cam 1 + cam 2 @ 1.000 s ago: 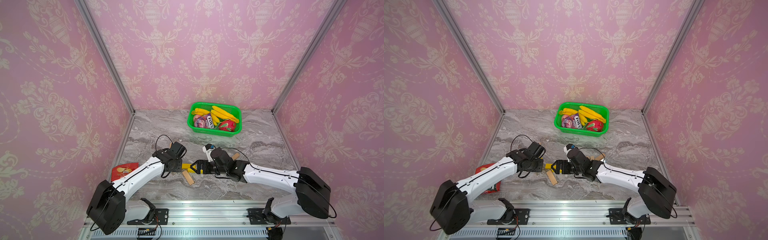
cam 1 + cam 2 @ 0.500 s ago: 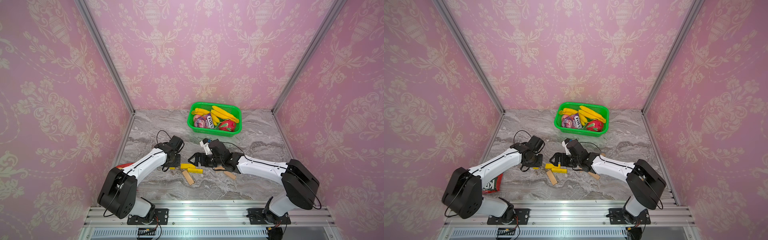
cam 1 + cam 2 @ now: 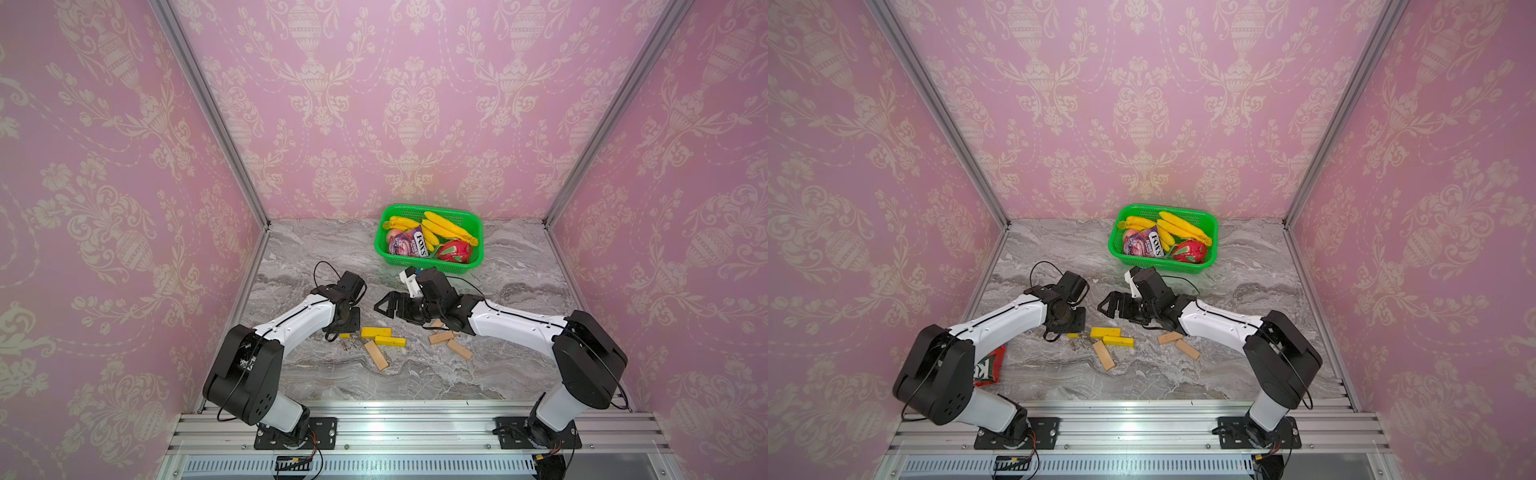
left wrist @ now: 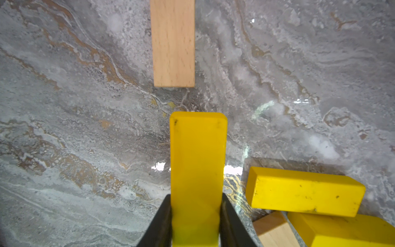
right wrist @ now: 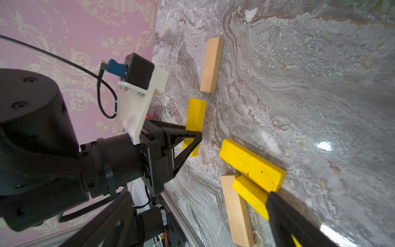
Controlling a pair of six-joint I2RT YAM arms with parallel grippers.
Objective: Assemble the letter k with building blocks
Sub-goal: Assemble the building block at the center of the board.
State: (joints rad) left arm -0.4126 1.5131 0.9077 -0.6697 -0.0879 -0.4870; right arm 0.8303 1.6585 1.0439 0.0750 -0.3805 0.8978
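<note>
A yellow bar (image 4: 197, 154) sits clamped in left claw (image 4: 195, 216).

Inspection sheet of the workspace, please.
Surface: marble table, no spills seen.
Job's things: yellow bar gripped, in line with a wood bar, gap between; loose yellow bars, loose wood bars.
Clutter: filled basket at the back; snack bag by the left arm.
Grippers: left pincer shut on the yellow bar; right pincer open, empty.
Cables: cable looped at the left wrist, clear of bars.
Surroundings: pink walls, metal frame.
</note>
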